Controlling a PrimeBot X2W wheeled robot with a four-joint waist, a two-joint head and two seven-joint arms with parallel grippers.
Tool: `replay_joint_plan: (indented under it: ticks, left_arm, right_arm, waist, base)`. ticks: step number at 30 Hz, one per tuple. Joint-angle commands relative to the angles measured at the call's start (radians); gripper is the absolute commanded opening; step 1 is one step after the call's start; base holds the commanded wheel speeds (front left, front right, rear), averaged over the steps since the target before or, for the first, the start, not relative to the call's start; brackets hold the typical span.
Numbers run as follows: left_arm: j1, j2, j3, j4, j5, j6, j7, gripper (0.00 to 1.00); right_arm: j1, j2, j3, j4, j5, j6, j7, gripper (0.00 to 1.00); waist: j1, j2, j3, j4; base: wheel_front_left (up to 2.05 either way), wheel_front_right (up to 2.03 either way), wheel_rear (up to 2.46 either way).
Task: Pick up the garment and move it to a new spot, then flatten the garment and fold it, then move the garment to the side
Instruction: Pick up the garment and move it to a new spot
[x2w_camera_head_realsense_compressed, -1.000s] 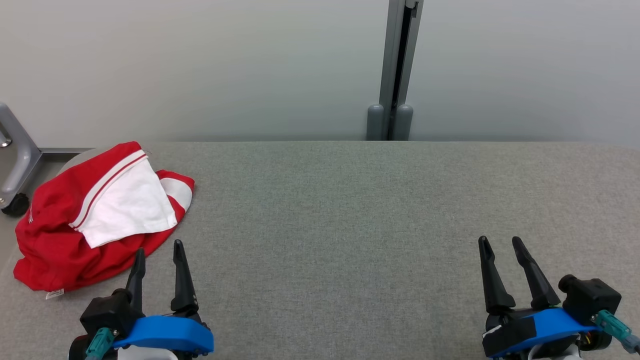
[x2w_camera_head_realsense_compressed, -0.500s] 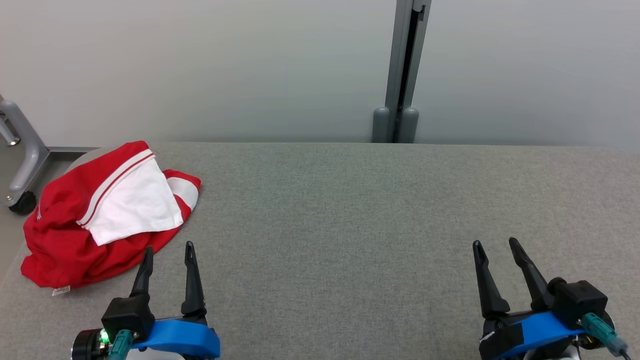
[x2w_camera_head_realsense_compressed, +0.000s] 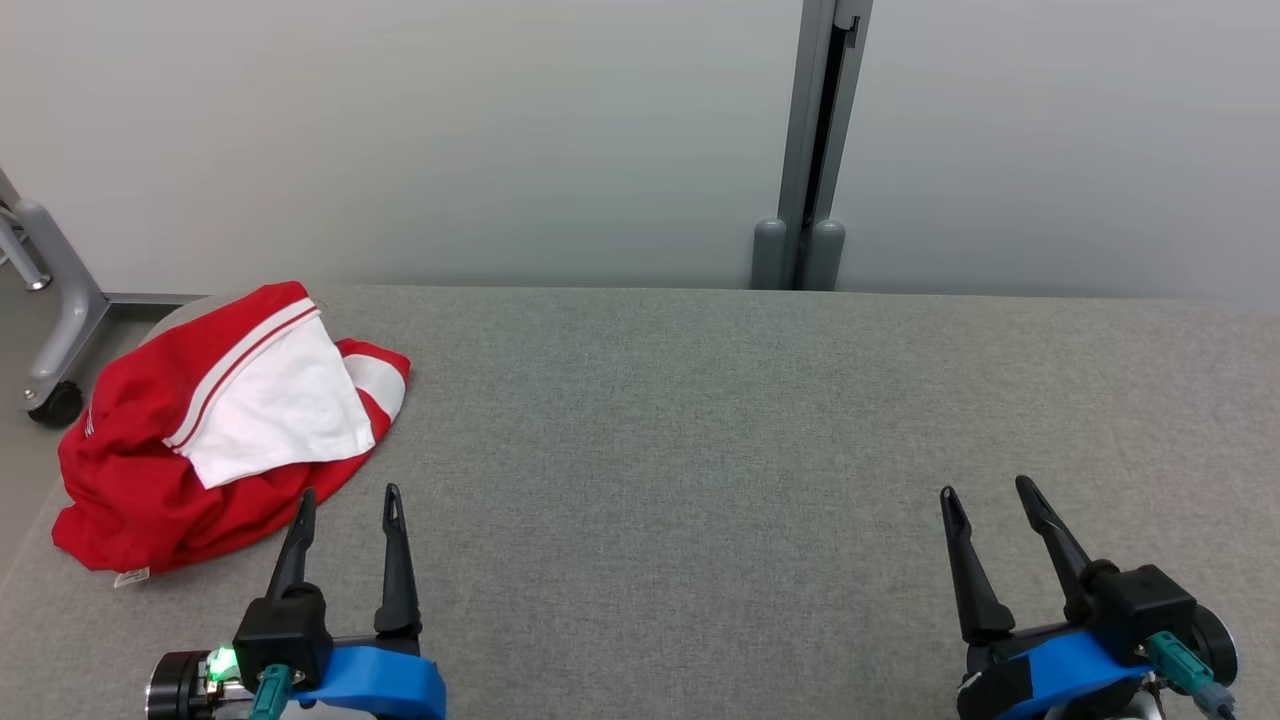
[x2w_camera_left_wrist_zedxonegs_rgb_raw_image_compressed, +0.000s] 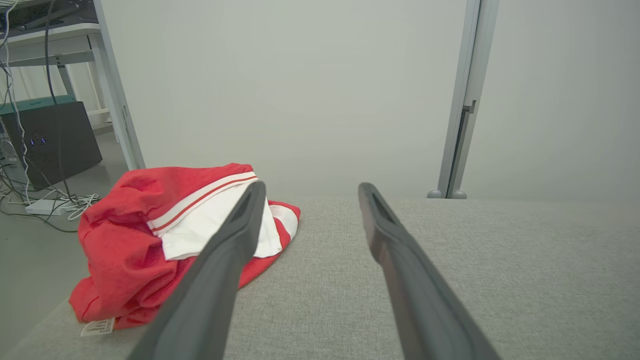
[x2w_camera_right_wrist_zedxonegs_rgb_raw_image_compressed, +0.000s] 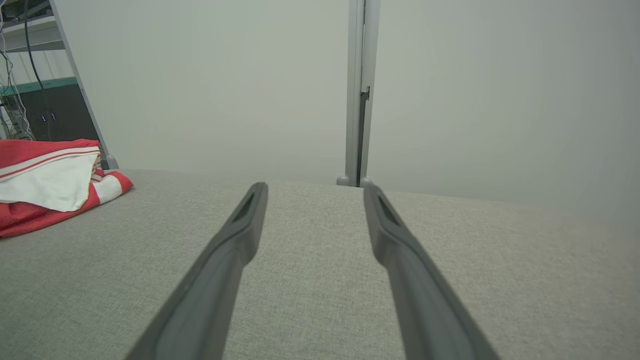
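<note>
Left gripper (x2w_camera_head_realsense_compressed: 350, 492) sits at the near edge of the grey table (x2w_camera_head_realsense_compressed: 650, 420), its two fingers spread wide with nothing between them. The garment (x2w_camera_head_realsense_compressed: 150, 470), a crumpled red and white heap, lies at the table's left end, just ahead and to the left of that gripper, well below its left fingertip. Right gripper (x2w_camera_head_realsense_compressed: 985, 488), equally spread and empty, is well apart from the garment, near the table's right end.

Your head view now looks a little further left than a second ago, so the post (x2w_camera_head_realsense_compressed: 820, 140) and garment (x2w_camera_head_realsense_compressed: 140, 480) sit further right in it. The left gripper (x2w_camera_head_realsense_compressed: 350, 492) has rolled, showing a green light (x2w_camera_head_realsense_compressed: 218, 660). The right gripper (x2w_camera_head_realsense_compressed: 985, 488) sits slightly further left over the table (x2w_camera_head_realsense_compressed: 680, 450).
</note>
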Motion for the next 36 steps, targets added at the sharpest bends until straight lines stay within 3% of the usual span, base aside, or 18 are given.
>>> replay_joint_plan:
  ticks: [1, 12, 29, 36]
  left_arm:
    - [-0.012, 0.006, -0.006, 0.001, 0.019, 0.003, -0.007, 1.00]
    - [-0.024, 0.007, 0.011, 0.009, 0.012, 0.002, -0.012, 1.00]
    - [-0.053, 0.020, 0.065, 0.033, -0.022, 0.003, -0.012, 1.00]
    - [-0.044, 0.023, 0.095, 0.024, -0.033, 0.010, -0.012, 1.00]
  right_arm:
    - [0.017, -0.007, 0.000, -0.004, -0.021, 0.002, -0.007, 1.00]
    - [0.007, -0.007, 0.019, 0.005, -0.008, 0.002, -0.012, 1.00]
    - [-0.035, -0.007, 0.043, 0.034, -0.013, 0.002, -0.017, 1.00]
    - [-0.049, -0.007, 0.053, 0.042, -0.016, 0.002, -0.018, 1.00]
  waist:
    - [0.0000, 0.0000, 0.000, 0.002]
    - [0.0000, 0.0000, 0.010, 0.075]
    - [0.0000, 0.0000, 0.036, 0.345]
    - [0.0000, 0.0000, 0.048, 0.403]
  base:
    - [0.00, 0.00, 0.00]
    - [0.00, 0.00, 0.00]
    - [0.00, 0.00, 0.00]
    - [0.00, 0.00, 0.00]
